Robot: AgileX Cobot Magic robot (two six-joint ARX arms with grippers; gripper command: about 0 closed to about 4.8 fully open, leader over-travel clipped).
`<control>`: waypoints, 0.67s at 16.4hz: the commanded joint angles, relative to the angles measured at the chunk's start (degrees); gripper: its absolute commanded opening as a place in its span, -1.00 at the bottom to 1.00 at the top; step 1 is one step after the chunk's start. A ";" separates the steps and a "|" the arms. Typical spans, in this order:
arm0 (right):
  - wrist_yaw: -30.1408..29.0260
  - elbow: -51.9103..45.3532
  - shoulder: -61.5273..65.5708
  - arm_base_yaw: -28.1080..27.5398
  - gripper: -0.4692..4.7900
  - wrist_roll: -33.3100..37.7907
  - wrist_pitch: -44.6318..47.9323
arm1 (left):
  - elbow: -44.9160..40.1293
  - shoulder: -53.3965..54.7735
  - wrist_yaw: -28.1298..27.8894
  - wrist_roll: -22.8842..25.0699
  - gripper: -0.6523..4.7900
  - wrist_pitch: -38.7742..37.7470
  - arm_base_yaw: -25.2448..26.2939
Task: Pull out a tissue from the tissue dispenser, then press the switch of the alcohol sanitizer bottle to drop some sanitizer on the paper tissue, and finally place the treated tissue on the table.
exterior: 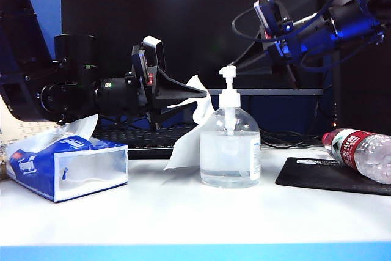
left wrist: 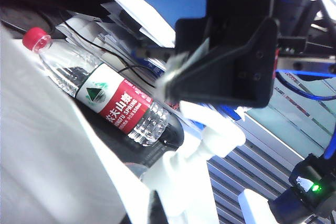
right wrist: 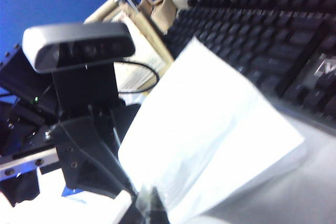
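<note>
Jaws of the left gripper point(exterior: 198, 93) are pinching the tissue point(exterior: 186, 145) beside the alcohol sanitizer bottle point(exterior: 230, 151); the right gripper point(exterior: 293, 80), jaws closed and empty, is hovering above the table point(exterior: 183, 212), needing to descend onto the switch point(exterior: 228, 77).

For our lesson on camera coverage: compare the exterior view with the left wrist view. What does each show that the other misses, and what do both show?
Only the exterior view: the tissue dispenser, the table, the keyboard and the right gripper, raised above and behind the pump. Only the left wrist view: the papers beyond the water bottle. Both: the left gripper, shut on the tissue, the switch and the water bottle.
</note>
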 commanded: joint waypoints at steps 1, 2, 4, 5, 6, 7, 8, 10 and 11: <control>-1.55 0.24 -0.17 0.04 -0.84 0.11 0.46 | 0.15 -0.31 0.70 0.02 -0.78 1.05 -0.04; -1.92 0.26 -0.17 0.09 -0.84 0.09 0.46 | 0.15 -0.31 0.70 0.02 -0.78 1.05 -0.04; -2.62 0.26 -0.17 0.17 -0.84 0.09 0.48 | 0.17 -0.31 1.11 0.04 -0.78 1.07 -0.04; -3.61 0.26 -0.15 0.17 -0.84 0.09 0.50 | 0.20 -0.31 1.31 0.04 -0.78 1.07 -0.04; -3.87 0.26 -0.13 0.17 -0.84 0.09 0.50 | 0.20 -0.31 1.31 0.07 -0.78 1.07 -0.04; -4.15 0.26 -0.13 0.17 -0.84 0.11 0.50 | 0.22 -0.31 1.31 0.13 -0.78 1.07 -0.04; -4.92 0.28 -0.13 0.17 -0.84 0.09 0.52 | 0.22 -0.31 1.40 0.20 -0.78 1.07 -0.07; -6.47 0.28 -0.13 0.17 -0.84 0.11 0.52 | 0.22 -0.31 1.75 0.24 -0.78 1.07 -0.07; -7.26 0.28 -0.13 0.17 -0.84 0.11 0.52 | 0.22 -0.31 1.97 0.24 -0.78 1.09 -0.07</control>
